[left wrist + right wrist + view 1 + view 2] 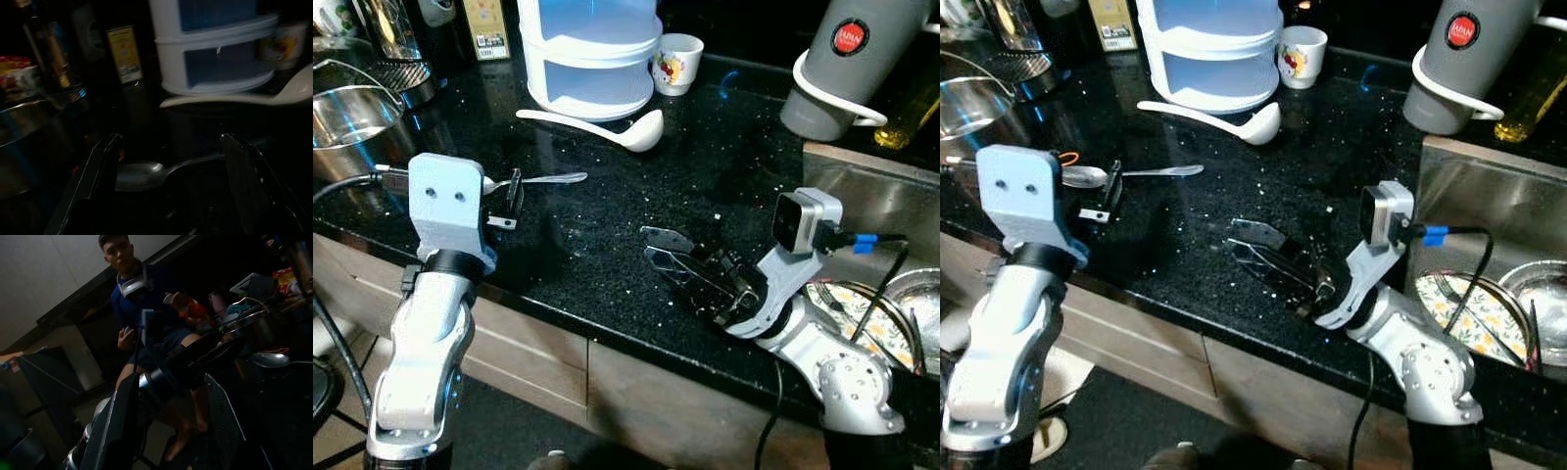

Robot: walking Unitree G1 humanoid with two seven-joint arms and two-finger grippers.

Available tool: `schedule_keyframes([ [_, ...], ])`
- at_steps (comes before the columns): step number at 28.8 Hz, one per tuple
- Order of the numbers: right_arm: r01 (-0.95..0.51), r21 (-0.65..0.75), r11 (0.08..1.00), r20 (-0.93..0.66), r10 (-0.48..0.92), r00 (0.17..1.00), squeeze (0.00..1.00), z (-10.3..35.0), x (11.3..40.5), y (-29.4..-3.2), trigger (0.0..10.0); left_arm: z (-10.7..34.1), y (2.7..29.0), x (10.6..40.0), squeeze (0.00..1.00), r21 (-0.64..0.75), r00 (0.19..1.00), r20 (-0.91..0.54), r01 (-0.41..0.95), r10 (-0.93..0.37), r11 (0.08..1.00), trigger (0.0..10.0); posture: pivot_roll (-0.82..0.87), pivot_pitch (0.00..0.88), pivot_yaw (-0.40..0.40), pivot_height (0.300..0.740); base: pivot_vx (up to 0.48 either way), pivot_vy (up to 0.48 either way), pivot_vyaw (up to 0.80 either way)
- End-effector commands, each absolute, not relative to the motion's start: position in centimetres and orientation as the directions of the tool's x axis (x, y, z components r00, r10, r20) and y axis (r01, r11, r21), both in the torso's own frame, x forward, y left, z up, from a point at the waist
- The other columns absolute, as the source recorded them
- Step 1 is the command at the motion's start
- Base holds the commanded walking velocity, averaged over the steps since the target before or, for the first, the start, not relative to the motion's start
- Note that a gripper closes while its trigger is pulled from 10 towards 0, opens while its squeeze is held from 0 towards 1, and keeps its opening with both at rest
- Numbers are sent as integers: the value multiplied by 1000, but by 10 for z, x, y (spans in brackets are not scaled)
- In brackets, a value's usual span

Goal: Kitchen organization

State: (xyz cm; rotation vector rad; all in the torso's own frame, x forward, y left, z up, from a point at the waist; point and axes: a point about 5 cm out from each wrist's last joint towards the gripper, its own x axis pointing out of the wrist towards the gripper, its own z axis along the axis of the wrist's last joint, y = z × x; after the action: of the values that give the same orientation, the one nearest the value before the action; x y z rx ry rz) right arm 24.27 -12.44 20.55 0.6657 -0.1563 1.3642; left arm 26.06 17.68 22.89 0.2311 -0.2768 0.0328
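A metal spoon (548,179) lies on the black speckled counter (607,215), with its bowl (139,175) toward the left. My left gripper (509,201) is low over the counter and open. Its two fingers (100,166) hover above the spoon, without closing on it. A white ladle (607,127) rests further back, in front of a white stacked container (592,49). My right gripper (651,243) lies low over the counter's middle, open and empty, pointing left.
A steel pot (347,122) sits at the far left, and a small printed cup (676,64) stands beside the container. At the back right is a grey jug (847,59). The sink (881,196) holds a patterned plate (862,328). A person (146,308) sits on the near side of the counter.
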Motion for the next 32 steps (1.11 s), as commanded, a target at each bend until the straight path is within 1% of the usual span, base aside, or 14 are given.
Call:
schedule_keyframes([
  [1, -933, 356, 48, 465, 857, 221, 0, 202, 241, -126, 10000, 231, 183, 261, 0, 259, 968, 252, -78, 11, 963, 10000, 69, 72, -47, 740, 0, 0, 0],
  [6, -937, 345, 46, 451, 868, 209, 0, 202, 240, -126, 10000, 233, 196, 266, 0, 372, 979, 202, -91, 15, 924, 10000, 68, 72, -46, 740, 0, 0, 0],
  [8, -939, 340, 56, 441, 872, 212, 0, 202, 239, -126, 10000, 238, 208, 272, 0, 445, 987, 160, -73, 1, 892, 10000, 63, 79, -42, 740, 0, 0, 0],
  [11, -939, 339, 60, 436, 874, 213, 0, 202, 239, -126, 10000, 241, 215, 276, 0, 479, 989, 147, -68, -3, 875, 10000, 62, 82, -41, 740, 0, 0, 0],
  [14, -938, 338, 74, 425, 877, 222, 0, 202, 239, -126, 10000, 257, 225, 286, 0, 555, 980, 183, -33, -83, 831, 10000, 62, 91, -43, 740, 0, 0, 0],
  [17, -938, 339, 78, 422, 878, 226, 0, 202, 239, -127, 10000, 262, 226, 290, 0, 586, 974, 194, -22, -113, 810, 10000, 62, 91, -43, 740, 0, 0, 0],
  [19, -936, 342, 86, 414, 880, 232, 0, 201, 239, -127, 10000, 269, 223, 302, 0, 622, 960, 197, 35, -200, 782, 10000, 63, 102, -47, 740, 0, 0, 0],
  [20, -936, 342, 86, 414, 880, 232, 0, 201, 239, -127, 10000, 269, 223, 302, 0, 622, 960, 197, 35, -200, 782, 10000, 63, 102, -47, 740, 0, 0, 0],
  [22, -934, 344, 101, 398, 885, 242, 0, 200, 240, -127, 10000, 276, 216, 311, 0, 593, 930, 203, 132, -306, 794, 10000, 54, 104, -46, 740, 0, 0, 0],
  [23, -934, 344, 101, 398, 885, 242, 0, 200, 240, -127, 10000, 276, 216, 311, 0, 593, 930, 203, 132, -306, 794, 10000, 54, 104, -46, 740, 0, 0, 0],
  [24, -931, 346, 114, 387, 887, 253, 0, 199, 241, -127, 10000, 280, 211, 315, 0, 571, 906, 206, 196, -371, 797, 10000, 48, 104, -44, 740, 0, 0, 0],
  [25, -931, 346, 114, 387, 887, 253, 0, 199, 241, -127, 10000, 280, 211, 315, 0, 571, 906, 206, 196, -371, 797, 10000, 48, 104, -44, 740, 0, 0, 0],
  [26, -930, 346, 127, 378, 888, 262, 0, 198, 241, -127, 10000, 282, 207, 318, 0, 540, 883, 203, 260, -423, 800, 10000, 45, 110, -41, 740, 0, 0, 0],
  [32, -927, 345, 150, 359, 891, 278, 0, 197, 241, -129, 10000, 280, 211, 327, 0, 487, 862, 168, 349, -478, 801, 10000, 35, 118, -40, 740, 0, 0, 0],
])
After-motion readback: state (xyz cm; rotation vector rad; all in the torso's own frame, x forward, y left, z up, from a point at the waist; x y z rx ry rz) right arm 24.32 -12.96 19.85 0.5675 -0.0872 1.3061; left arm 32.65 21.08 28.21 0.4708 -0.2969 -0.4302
